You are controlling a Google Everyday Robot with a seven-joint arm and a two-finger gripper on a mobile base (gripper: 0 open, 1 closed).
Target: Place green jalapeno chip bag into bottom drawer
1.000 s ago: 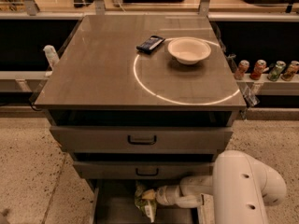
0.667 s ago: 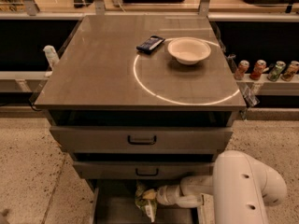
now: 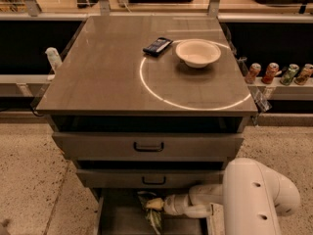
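The green jalapeno chip bag [image 3: 152, 214] is a crumpled olive-green foil bag lying in the open bottom drawer [image 3: 117, 219], the lowest grey tray of the cabinet. My gripper [image 3: 152, 204] reaches in from the right on a white arm, its pale tip at the bag's upper part, inside the drawer just below the middle drawer's front. The bag's lower end runs toward the bottom edge of the view.
Two shut drawers with black handles [image 3: 148, 146] sit above. On the cabinet top stand a white bowl [image 3: 198, 52] and a dark phone-like slab [image 3: 157, 45]. Several cans [image 3: 279, 74] line a shelf at right. Speckled floor lies at left.
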